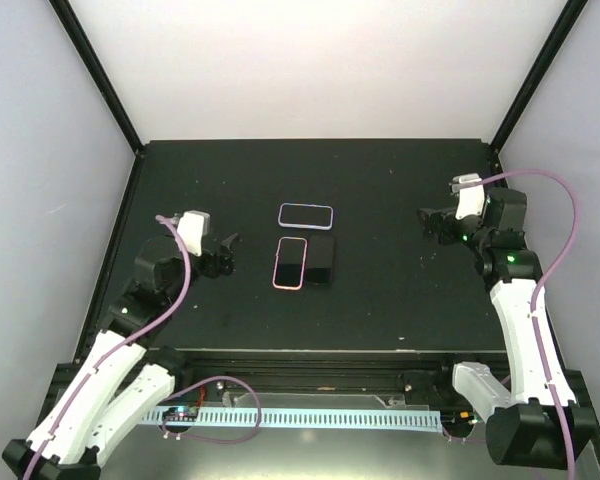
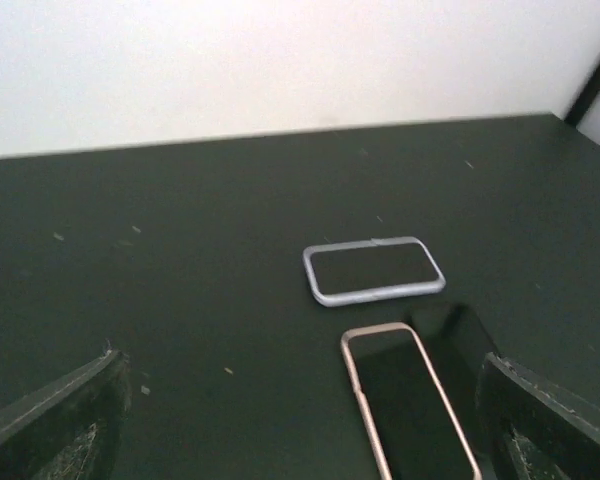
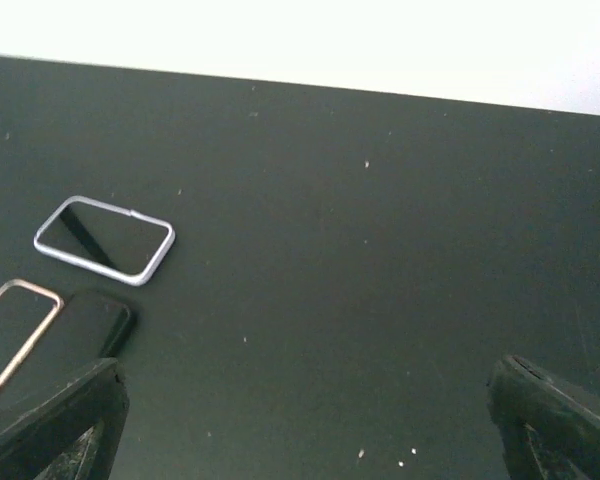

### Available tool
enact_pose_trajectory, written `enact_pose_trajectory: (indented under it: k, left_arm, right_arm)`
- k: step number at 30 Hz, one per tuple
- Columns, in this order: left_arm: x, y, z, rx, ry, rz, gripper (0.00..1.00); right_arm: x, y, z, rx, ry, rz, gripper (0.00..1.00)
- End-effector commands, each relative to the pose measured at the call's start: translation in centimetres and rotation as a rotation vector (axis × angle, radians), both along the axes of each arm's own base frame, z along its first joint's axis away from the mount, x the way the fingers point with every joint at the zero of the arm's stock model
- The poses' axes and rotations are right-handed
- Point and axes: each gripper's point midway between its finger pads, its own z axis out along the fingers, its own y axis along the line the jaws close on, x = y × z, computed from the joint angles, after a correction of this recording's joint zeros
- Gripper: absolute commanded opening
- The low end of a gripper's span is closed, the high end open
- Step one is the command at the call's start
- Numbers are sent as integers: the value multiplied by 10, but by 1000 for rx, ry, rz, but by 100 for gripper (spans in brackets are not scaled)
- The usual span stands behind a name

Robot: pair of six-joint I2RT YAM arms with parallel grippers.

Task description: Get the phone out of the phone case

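The phone case with the pink rim (image 1: 290, 262) is laid flat near the middle of the black table (image 1: 400, 300), its long side running from 12 to 6 o'clock. Its inside is seen as dark and glossy; whether a phone fills it cannot be told.

At 9 o'clock from this case, well apart from it, the left gripper (image 1: 228, 254) is held well above the table and pointed toward 3 o'clock. Its fingers (image 2: 60, 410) are seen at the far edges of the left wrist view, spread wide, with nothing between them.

At 12 o'clock from the pink-rimmed case, a silver-rimmed case (image 1: 305, 215) is laid crosswise, near it but not touching. A reflection is shown on the dark face inside it.

Just beside the pink-rimmed case, at 3 o'clock, a black slab (image 1: 322, 260) is laid parallel to it.

Farther toward 2 o'clock, well apart from all three, the right gripper (image 1: 430, 226) is pointed toward 9 o'clock. Its fingers (image 3: 60, 415) are likewise spread wide, and nothing is gripped.
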Motion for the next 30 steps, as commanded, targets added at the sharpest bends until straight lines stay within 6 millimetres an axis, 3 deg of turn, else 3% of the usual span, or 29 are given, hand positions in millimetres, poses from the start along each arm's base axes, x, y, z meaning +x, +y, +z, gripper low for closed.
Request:
enact_pose_trajectory:
  k: [1,4,7,10,15,20,26,30]
  left_arm:
    - [-16,-45,-17,-74,159,-192,96]
    - [-27,-74,-32,-61,230,-256,98]
    - [-40,-105,-61,-33,341,-324,99]
    - [-48,-124,-90,20,440,-318,99]
    - [-42,-136,-118,115,559,-244,99]
    - [-24,-140,-125,197,585,-163,99]
    - [-8,-151,-154,293,652,-115,99]
    - [-1,-150,-178,376,701,-74,99]
  right_arm:
    - [-17,10,-19,-94,47,112,99]
    - [-25,18,-34,-130,76,192,99]
    - [-32,29,-49,-123,129,271,96]
    - [-37,41,-60,-87,169,340,91]
    - [-41,56,-63,-25,183,392,87]
    - [-51,50,-53,-74,110,359,88]
    - [-64,52,-47,-89,21,377,92]
    - [-62,50,-54,-108,44,375,91]
